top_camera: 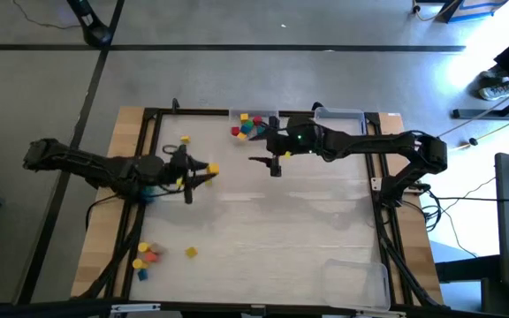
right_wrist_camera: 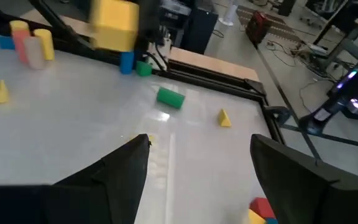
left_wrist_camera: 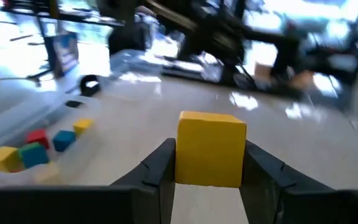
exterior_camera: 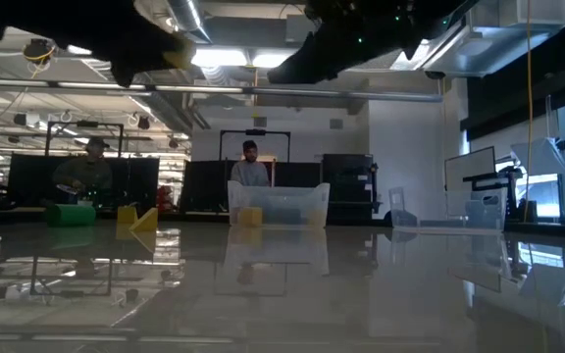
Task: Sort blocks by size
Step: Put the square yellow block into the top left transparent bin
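Note:
My left gripper [top_camera: 207,170] is above the table's left middle, shut on a yellow cube [left_wrist_camera: 211,149], which also shows in the right wrist view [right_wrist_camera: 114,23]. My right gripper [top_camera: 277,165] is open and empty, above the table's far middle, to the right of the cube. Several small blocks [top_camera: 249,126] lie in a clear tray [top_camera: 237,115] at the far edge. More blocks [top_camera: 145,256] lie on the table near its front left corner. A yellow block [top_camera: 185,140] lies far left. My left gripper pinches the yellow cube's two opposite side faces [left_wrist_camera: 182,155] between its two fingers. The fingers [left_wrist_camera: 157,168] lie about level and point toward the table's right. The cube sits upright in the hold, lifted clear of the table.
A green cylinder [right_wrist_camera: 169,98] and yellow wedges [right_wrist_camera: 224,118] lie on the table on its left side. A second clear tray [top_camera: 341,114] stands at the far right, and a third [top_camera: 358,279] at the near right corner. People [exterior_camera: 251,169] sit behind the table.

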You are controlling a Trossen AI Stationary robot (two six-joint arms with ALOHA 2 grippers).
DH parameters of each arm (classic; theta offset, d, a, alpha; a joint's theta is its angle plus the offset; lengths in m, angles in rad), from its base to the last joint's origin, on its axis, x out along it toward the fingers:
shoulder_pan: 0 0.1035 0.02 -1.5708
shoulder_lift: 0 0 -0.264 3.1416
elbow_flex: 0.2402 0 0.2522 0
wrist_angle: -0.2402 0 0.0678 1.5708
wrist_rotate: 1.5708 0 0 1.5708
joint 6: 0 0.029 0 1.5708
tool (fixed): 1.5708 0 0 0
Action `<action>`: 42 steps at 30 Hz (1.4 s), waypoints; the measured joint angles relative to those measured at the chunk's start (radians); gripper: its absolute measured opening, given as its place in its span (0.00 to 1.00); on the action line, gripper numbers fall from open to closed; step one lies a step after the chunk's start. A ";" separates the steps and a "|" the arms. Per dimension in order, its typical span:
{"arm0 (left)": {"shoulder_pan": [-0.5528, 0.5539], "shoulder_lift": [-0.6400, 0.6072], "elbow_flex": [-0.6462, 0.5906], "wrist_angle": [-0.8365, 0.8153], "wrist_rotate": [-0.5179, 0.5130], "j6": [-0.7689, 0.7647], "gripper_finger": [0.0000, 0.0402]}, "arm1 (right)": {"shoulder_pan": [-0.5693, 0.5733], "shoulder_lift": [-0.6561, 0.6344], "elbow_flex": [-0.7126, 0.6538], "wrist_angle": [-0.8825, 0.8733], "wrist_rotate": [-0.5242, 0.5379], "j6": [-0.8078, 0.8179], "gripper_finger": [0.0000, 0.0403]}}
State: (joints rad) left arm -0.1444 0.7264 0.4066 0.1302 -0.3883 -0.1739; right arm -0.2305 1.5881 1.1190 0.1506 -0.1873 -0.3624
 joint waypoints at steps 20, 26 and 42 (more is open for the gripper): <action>0.172 0.142 -0.055 0.368 0.168 -0.217 0.30 | 0.087 0.066 0.000 0.157 -0.051 -0.099 0.69; 0.171 0.190 -0.054 0.450 0.185 -0.245 0.30 | 0.173 0.139 0.000 0.385 0.150 -0.332 0.69; 0.171 0.233 -0.054 0.528 0.232 -0.255 0.30 | 0.185 0.188 0.003 0.560 0.155 -0.453 0.69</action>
State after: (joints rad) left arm 0.0261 0.9590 0.3527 0.6582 -0.1562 -0.4285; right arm -0.0460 1.7758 1.1217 0.7106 -0.0319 -0.8159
